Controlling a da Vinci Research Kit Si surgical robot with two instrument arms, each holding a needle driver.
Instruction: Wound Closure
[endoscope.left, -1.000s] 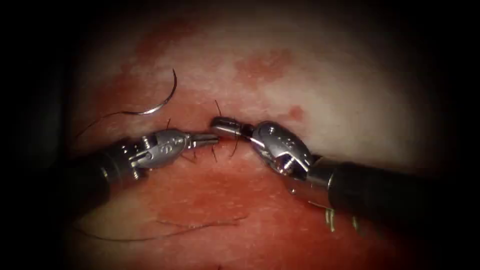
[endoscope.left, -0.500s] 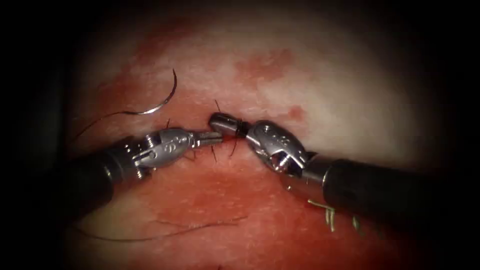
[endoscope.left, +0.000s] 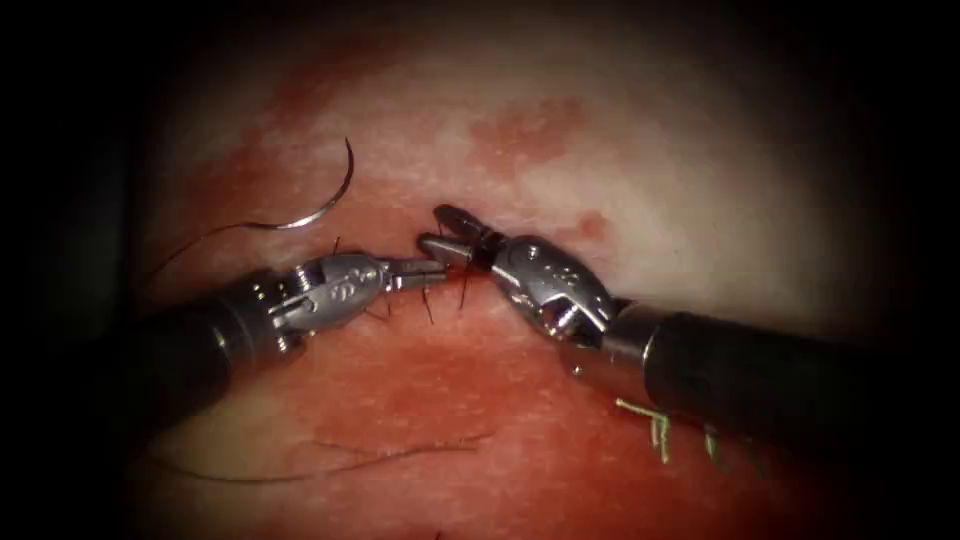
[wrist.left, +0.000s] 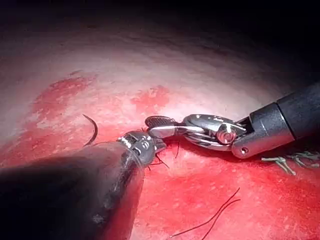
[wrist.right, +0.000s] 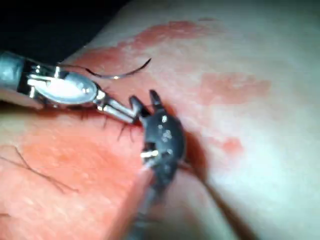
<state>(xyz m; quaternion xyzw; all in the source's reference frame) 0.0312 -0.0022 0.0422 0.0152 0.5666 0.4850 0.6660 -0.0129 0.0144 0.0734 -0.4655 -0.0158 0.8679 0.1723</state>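
The curved needle (endoscope.left: 328, 198) lies loose on the tissue (endoscope.left: 700, 200), up and to the left of both tools and outside the tissue. Neither tool holds it, and its thread (endoscope.left: 200, 238) trails off to the left. My left tool (endoscope.left: 435, 267) has its jaws shut at the stitch line; whether thread sits between them is not visible. My right tool (endoscope.left: 433, 228) meets it tip to tip with jaws open and nothing between them. Short dark thread tails (endoscope.left: 428, 305) stand up from the tissue under the two tips. The needle (wrist.right: 117, 74) and the right tool's open jaws (wrist.right: 144, 100) are seen again from the right wrist.
A loose strand of dark thread (endoscope.left: 400, 455) lies on the red-stained tissue below the tools. Pale cut ends of thread (endoscope.left: 655, 425) lie beside the right shaft. Red fluid (endoscope.left: 530, 130) stains patches above the stitch line.
The right tool's jaws were shut and now stand open, and the tool has edged left towards the left tool. The left tool has barely shifted. The needle has not moved.
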